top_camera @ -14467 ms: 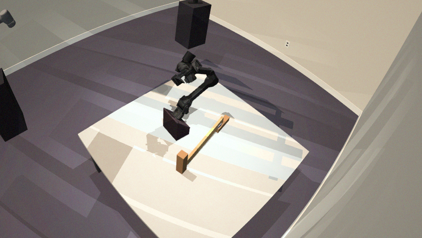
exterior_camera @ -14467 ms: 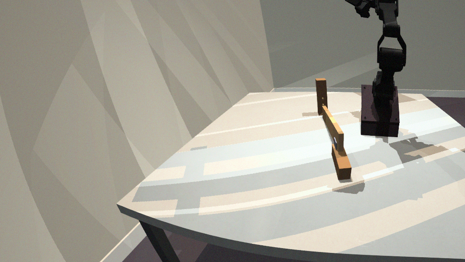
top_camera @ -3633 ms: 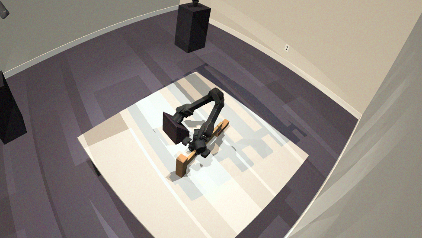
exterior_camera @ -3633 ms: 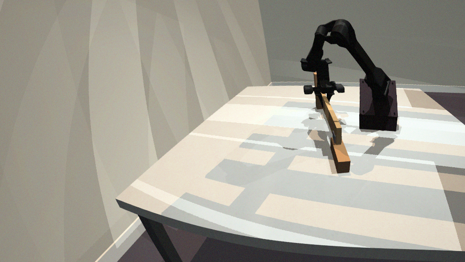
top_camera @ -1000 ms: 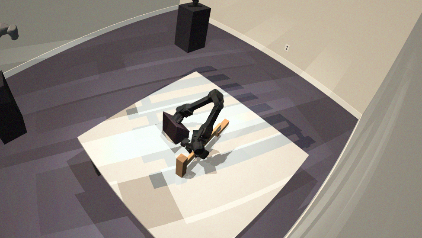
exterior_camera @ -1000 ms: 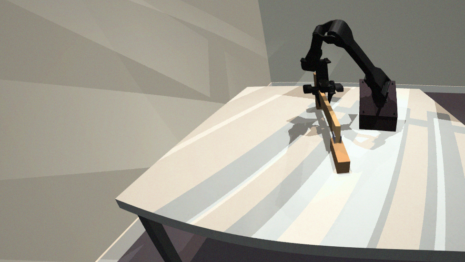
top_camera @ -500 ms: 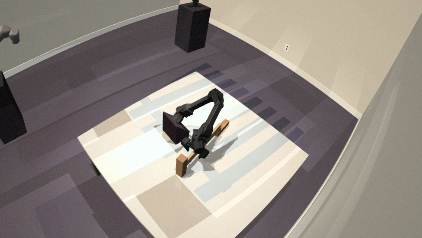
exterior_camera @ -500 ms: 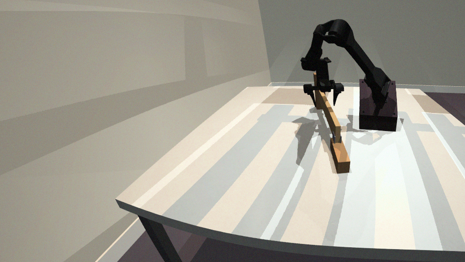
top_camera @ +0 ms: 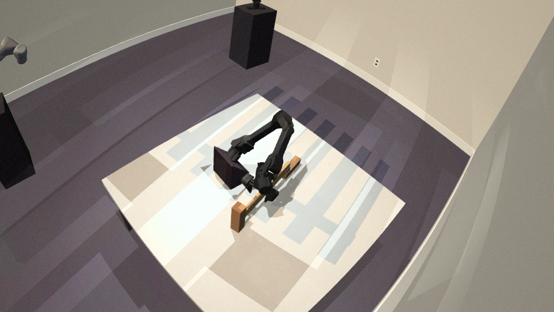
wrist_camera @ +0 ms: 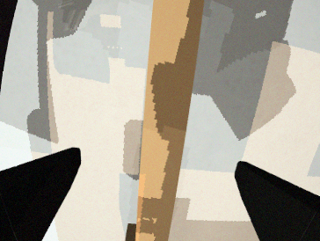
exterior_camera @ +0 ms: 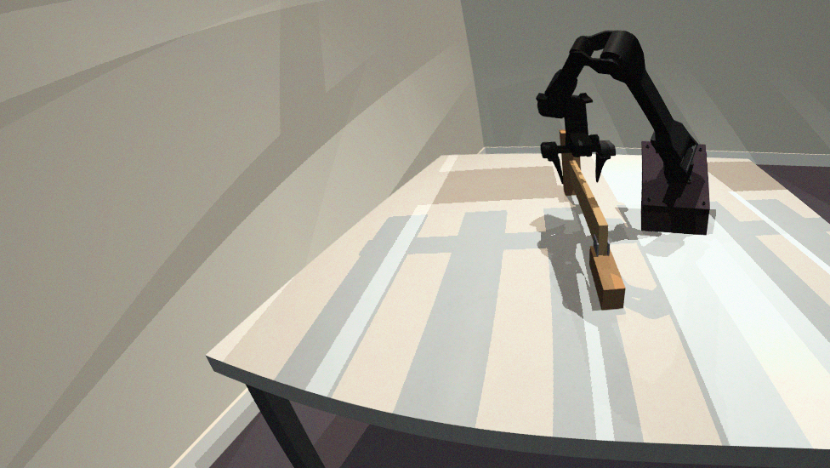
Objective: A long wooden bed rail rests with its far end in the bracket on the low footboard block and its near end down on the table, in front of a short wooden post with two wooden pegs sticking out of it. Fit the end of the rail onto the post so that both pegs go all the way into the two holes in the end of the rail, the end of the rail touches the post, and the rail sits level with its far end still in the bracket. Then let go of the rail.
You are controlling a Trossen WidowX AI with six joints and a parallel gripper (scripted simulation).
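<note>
The long wooden rail (top_camera: pixel 254 202) (exterior_camera: pixel 591 203) (wrist_camera: pixel 169 35) runs between the post (top_camera: pixel 236 219) (exterior_camera: pixel 567 187) and the footboard block (top_camera: pixel 296 160) (exterior_camera: pixel 608 277). Its far end sits in the dark bracket (exterior_camera: pixel 596 246) on the block. Its near end is raised off the table at the post and looks about level with the far end. The pegs are not visible, and I cannot tell whether a thin gap remains at the post. My gripper (top_camera: pixel 257 196) (exterior_camera: pixel 580 181) (wrist_camera: pixel 160 163) is open, with its fingers spread on either side of the rail, clear of it.
The dark arm base (top_camera: pixel 228 170) (exterior_camera: pixel 674 220) stands on the table beside the rail. The table's edge (exterior_camera: pixel 406 419) shows at the front of the exterior view. Black pedestals (top_camera: pixel 254 36) stand on the floor beyond the table. Striped light and arm shadows cross the table.
</note>
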